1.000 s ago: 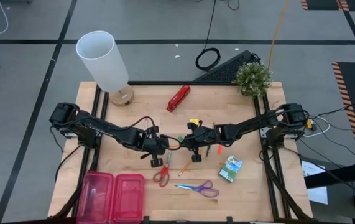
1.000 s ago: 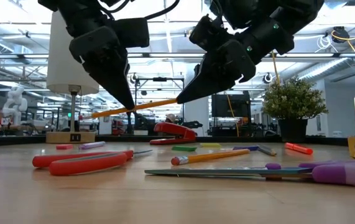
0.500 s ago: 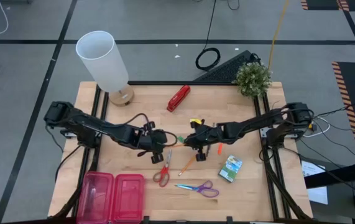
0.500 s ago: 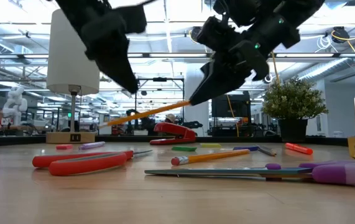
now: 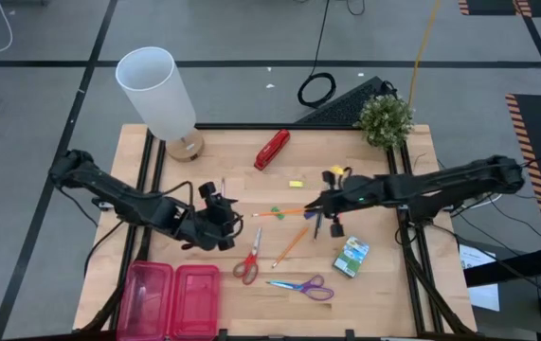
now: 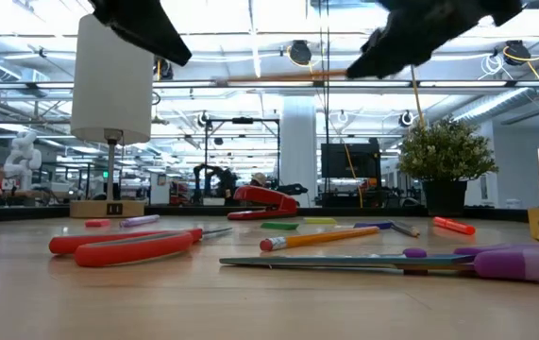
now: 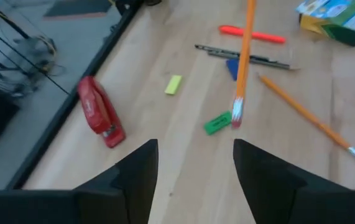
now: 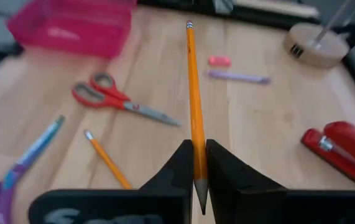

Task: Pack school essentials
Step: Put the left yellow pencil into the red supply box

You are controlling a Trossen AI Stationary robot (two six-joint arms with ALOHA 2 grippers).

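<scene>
Right gripper fingers clamped on an orange pencil, held level above the surface (low view shows the height). Left gripper fingers apart, empty, near the pink box.

No legible text, labels, brands, numbers or signs in any view. Print on the green-yellow crayon box too small and blurred to read. Red stapler, pink case and orange pencil: no readable marking.
</scene>
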